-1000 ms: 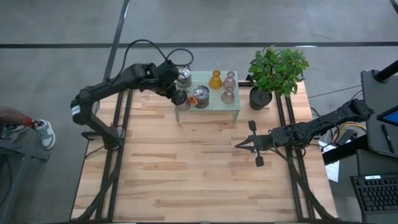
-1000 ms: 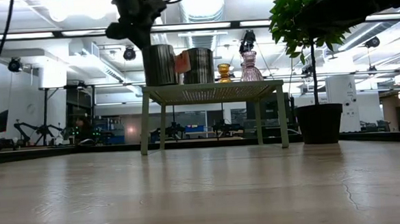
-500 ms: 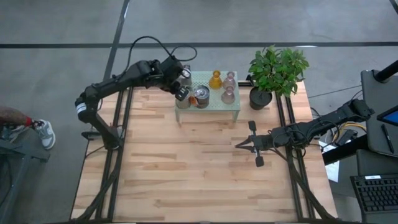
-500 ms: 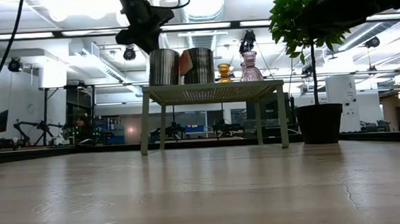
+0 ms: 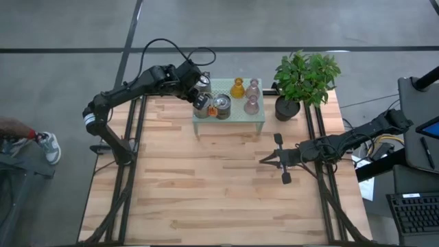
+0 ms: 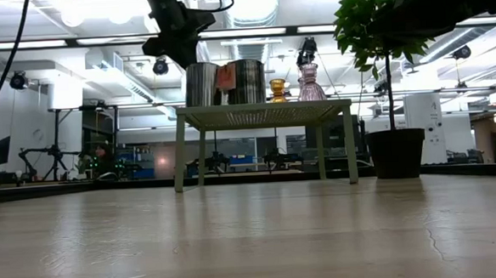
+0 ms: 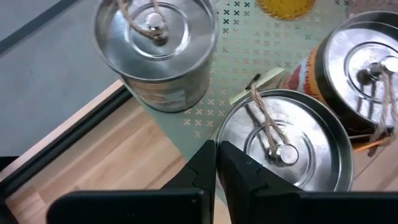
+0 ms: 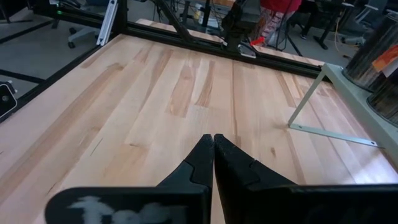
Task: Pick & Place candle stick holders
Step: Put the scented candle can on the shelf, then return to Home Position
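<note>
A pale green mesh shelf (image 5: 241,118) at the table's far side carries the candle stick holders: an amber one (image 5: 237,88), two pink ones (image 5: 253,87) (image 5: 251,104), a silvery jar with an orange tag (image 5: 221,106), a jar at the far left corner (image 7: 155,43) and a jar at the near left corner (image 7: 280,140). All stand on their bases. My left gripper (image 7: 216,148) hangs slanting down at this last jar's rim, fingers a narrow slit apart. My right gripper (image 8: 213,138) is shut on nothing, low over the table right of centre. My left gripper comes from above and the table's left, slanting down, at the left rim (image 7: 219,132) of the near left jar. One fingertip shows over the lid and the other outside the wall. Whether they touch the jar I cannot tell. The jar stands upright on the shelf.
A potted plant (image 5: 305,74) stands right of the shelf at the far right corner. Bare wood lies in front of the shelf (image 5: 206,185). A person's shoe (image 5: 46,145) shows on the floor left of the table.
My left gripper has gone a little toward the table's far edge and right, over the shelf's left end. The jar at its fingertips has moved with it, farther in from the shelf's near left corner. In the last half second both have kept still.
</note>
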Robot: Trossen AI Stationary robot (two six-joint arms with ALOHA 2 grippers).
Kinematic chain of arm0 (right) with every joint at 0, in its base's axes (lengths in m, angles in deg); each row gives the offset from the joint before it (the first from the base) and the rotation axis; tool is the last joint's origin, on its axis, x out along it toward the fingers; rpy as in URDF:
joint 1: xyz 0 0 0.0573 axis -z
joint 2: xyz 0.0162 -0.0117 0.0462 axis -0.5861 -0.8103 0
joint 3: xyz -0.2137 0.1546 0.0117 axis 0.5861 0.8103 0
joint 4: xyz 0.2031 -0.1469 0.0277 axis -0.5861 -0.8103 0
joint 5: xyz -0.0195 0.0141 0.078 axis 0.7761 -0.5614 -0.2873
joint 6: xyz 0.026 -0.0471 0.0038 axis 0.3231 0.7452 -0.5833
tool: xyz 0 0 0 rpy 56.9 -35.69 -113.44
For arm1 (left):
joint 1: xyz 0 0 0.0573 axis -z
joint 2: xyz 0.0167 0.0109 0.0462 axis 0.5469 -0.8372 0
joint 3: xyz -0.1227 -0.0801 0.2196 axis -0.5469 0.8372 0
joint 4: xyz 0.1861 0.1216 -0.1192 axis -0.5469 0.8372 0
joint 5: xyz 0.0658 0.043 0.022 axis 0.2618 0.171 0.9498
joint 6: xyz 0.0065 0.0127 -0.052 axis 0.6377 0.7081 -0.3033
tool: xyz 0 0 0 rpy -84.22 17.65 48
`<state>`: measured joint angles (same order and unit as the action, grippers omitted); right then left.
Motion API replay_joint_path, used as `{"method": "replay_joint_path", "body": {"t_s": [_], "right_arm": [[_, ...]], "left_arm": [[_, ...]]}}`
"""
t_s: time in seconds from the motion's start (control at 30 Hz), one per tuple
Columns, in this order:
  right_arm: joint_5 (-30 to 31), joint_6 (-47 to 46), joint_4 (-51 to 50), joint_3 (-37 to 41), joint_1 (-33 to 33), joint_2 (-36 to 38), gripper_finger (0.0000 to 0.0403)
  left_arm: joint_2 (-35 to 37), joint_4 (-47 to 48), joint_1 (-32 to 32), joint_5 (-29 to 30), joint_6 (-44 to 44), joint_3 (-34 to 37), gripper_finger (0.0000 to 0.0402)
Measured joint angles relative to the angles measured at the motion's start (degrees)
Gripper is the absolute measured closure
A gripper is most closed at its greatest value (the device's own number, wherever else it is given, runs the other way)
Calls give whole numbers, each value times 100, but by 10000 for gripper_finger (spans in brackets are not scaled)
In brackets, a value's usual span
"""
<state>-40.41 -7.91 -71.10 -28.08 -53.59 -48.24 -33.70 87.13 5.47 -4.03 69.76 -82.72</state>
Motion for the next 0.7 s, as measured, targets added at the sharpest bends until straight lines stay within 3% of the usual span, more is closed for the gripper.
{"method": "replay_joint_path", "body": {"t_s": [0.4, 0.7], "right_arm": [[1, -21, 6, 7, 0, 0, 394], [11, -261, 31, 7, 0, 0, 394]], "left_arm": [[81, 76, 2, 252, -25, -44, 343], [863, -29, 287, 356, 228, 101, 375]]}}
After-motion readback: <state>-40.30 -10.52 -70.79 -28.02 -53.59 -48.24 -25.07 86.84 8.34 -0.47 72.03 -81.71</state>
